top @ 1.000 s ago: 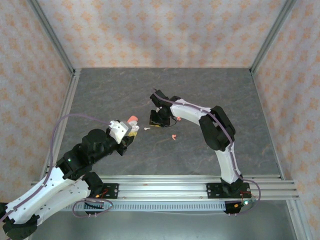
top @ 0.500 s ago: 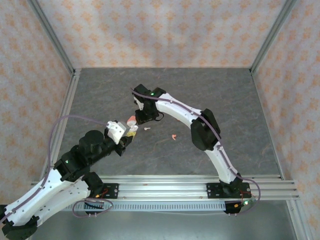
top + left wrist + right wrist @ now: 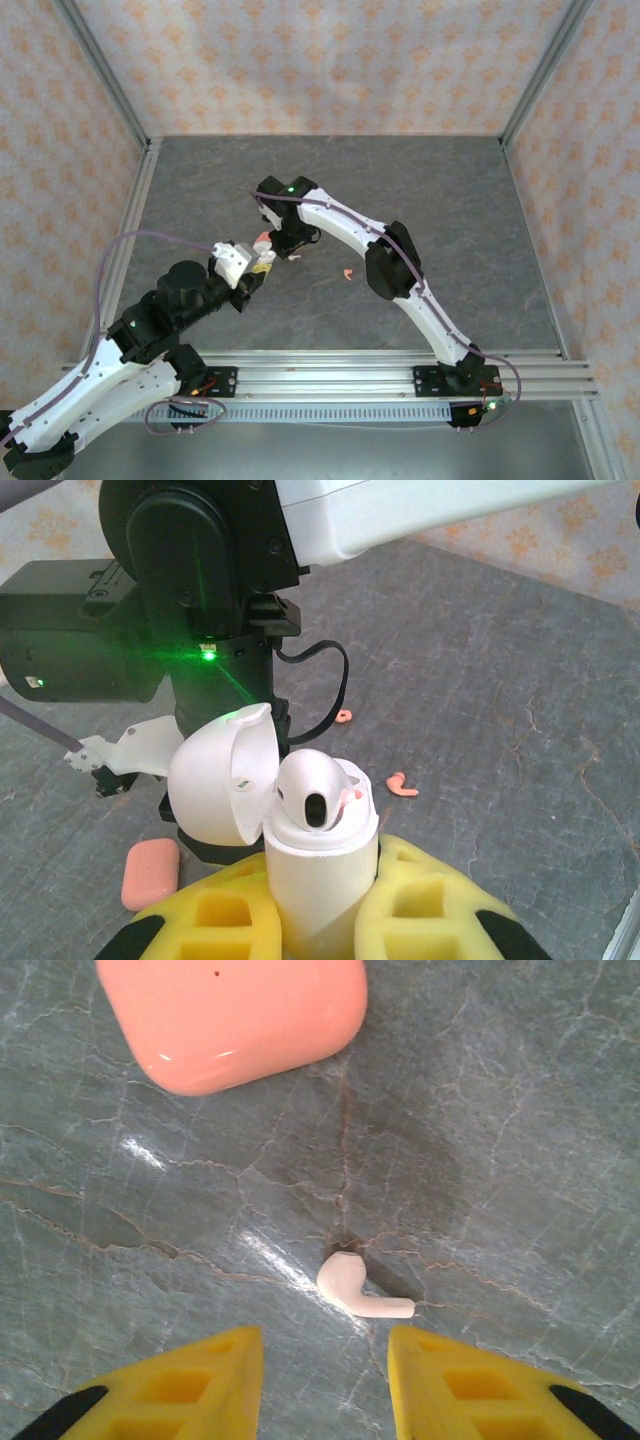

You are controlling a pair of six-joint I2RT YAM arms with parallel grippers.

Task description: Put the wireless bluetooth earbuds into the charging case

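White earbud (image 3: 355, 1292) — likely light, slick — loose on table (image 3: 520, 1110), left of centre, near coral case (image 3: 235, 1015); probably best pinched across the bulb. Right gripper (image 3: 322, 1360) spread above it; left gripper (image 3: 320, 912) clamping open white case (image 3: 318, 865).

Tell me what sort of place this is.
Probably a lab robot test cell: patterned wall panels in an aluminium frame enclose a grey tabletop, and a left arm and right arm are bolted to a rail at its near edge.
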